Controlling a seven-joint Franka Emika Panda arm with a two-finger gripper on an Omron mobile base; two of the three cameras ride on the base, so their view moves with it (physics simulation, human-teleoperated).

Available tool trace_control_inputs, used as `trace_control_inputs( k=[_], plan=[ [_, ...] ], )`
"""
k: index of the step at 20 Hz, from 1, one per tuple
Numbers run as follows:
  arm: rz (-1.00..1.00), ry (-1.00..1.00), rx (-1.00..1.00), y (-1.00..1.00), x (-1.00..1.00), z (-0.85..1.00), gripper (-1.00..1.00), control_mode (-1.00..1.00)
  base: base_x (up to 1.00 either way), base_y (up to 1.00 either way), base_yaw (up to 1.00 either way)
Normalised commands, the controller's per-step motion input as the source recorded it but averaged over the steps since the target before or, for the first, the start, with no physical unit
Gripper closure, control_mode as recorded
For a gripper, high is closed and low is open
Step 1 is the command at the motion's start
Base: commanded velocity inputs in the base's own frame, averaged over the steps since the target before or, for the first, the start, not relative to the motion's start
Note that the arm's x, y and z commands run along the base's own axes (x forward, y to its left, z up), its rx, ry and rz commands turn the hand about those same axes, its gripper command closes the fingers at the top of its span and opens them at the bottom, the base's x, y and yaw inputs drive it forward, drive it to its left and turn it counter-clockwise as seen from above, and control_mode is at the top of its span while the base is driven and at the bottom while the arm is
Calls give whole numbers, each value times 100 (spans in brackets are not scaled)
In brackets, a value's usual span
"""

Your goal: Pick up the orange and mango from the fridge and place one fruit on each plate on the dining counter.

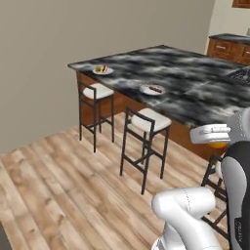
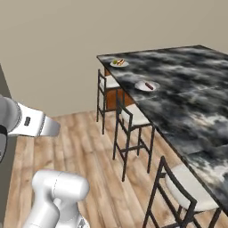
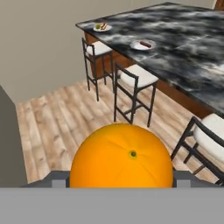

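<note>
Your gripper (image 3: 121, 183) is clamped on the orange (image 3: 121, 156): smooth, round, firm, apt to roll; keep hold across its middle.

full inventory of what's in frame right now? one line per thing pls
dining counter: 1, black-and-white marbled top, wooden base, centre right
far plate: 1, white, counter's far corner, carrying the mango, yellow-green, beside a red-and-tan strip
near plate: 1, white, along the counter's edge, only a dark red-brown sausage on it
stools: 3, white seats, dark frames, along the counter's side
floor: wood planks
wall: beige
cabinets: brown, far right
orange: 1, bright orange, held in the pincer
pincer: 1, closed on the orange
</note>
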Motion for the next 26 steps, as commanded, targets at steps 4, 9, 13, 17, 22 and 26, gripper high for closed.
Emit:
trace_control_inputs(
  k=[4,9,13,17,22,26],
  plan=[
    [0,0,0,0,0,0,100,100,100,82,-21],
    [0,0,0,0,0,0,100,100,100,98,-33],
    [0,0,0,0,0,0,100,100,100,100,-42],
    [0,0,0,0,0,0,100,100,100,94,-56],
    [0,0,0,0,0,0,100,100,100,82,-68],
    [0,0,0,0,0,0,100,100,100,78,-70]
  ],
)
